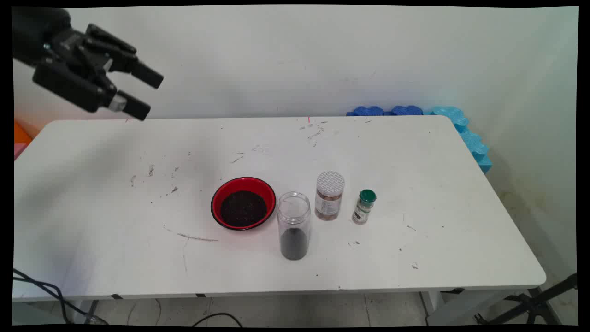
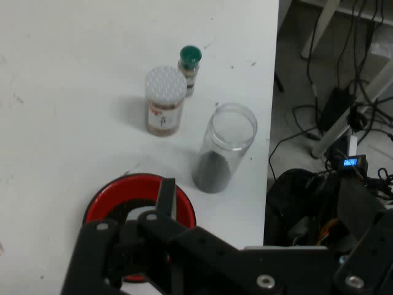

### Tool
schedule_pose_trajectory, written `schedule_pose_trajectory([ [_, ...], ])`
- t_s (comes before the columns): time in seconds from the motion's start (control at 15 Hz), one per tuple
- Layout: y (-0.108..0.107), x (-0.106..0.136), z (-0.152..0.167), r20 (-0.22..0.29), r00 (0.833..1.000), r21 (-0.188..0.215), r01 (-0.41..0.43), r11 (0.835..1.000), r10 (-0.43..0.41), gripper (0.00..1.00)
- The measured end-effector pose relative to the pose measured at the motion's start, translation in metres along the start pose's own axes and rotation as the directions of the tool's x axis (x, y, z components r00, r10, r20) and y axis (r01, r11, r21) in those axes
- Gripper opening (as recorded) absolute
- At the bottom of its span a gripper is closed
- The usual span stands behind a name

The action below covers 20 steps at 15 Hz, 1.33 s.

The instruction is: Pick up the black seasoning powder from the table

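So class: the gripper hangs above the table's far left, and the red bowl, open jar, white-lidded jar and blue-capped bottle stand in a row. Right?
Not quite. The main view shows the small bottle has a green cap, not blue. The rest holds: gripper, red bowl, open jar, white-lidded jar.

Uneven, bright light is seen across the white table, no glare

A broad soft shadow is cast over its left half; the gripper is slightly smeared, and the hand view is rendered softer
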Motion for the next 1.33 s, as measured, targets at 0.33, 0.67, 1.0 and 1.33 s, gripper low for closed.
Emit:
schedule_pose_trajectory([
  [0.33, 0.007, -0.025, 0.013, 0.016, 0.999, 0.017, 0.03, 0.999, -0.03, 1.0],
  [0.67, 0.016, -0.048, 0.035, 0.028, 0.998, 0.031, 0.056, 0.998, -0.057, 1.0],
  [1.0, 0.026, -0.07, 0.068, 0.035, 0.997, 0.03, 0.072, 0.997, -0.073, 1.0],
  [1.33, 0.032, -0.089, 0.11, 0.034, 0.997, 0.014, 0.074, 0.997, -0.075, 1.0],
])
